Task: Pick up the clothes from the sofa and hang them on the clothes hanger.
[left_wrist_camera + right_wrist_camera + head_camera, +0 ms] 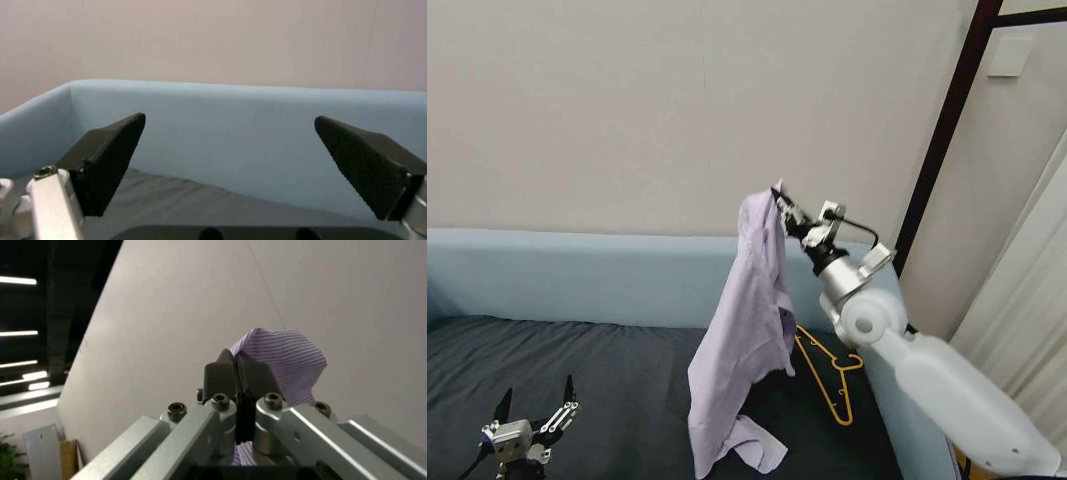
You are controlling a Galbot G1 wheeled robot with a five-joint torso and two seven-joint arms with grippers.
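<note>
Shirt: a lavender striped shirt [745, 330] hangs full length from the right gripper [778, 194], raised above the sofa [577, 275]. Its lower hem curls at the dark seat cushion [617, 370]; whether it touches or just clears the cushion is hard to tell.

Right gripper: held high near the wall, over the right end of the sofa. Its claw is pressed together on a bunched fold at the top of the shirt, with striped cloth bulging just past the tips in the right wrist view.

Left gripper: the left gripper [537, 403] sits low over the left part of the seat cushion. Its fingers [107, 160] are spread wide and hold nothing.

Hanger: a yellow hanger [829, 378] lies on the seat cushion by the right armrest, just behind the shirt. It is partly hidden by the cloth and carries no garment.

Progress: the pick-up looks done, since the shirt's weight is on the gripper. Judging from this, getting the shirt onto the hanger is all yet to do.
</note>
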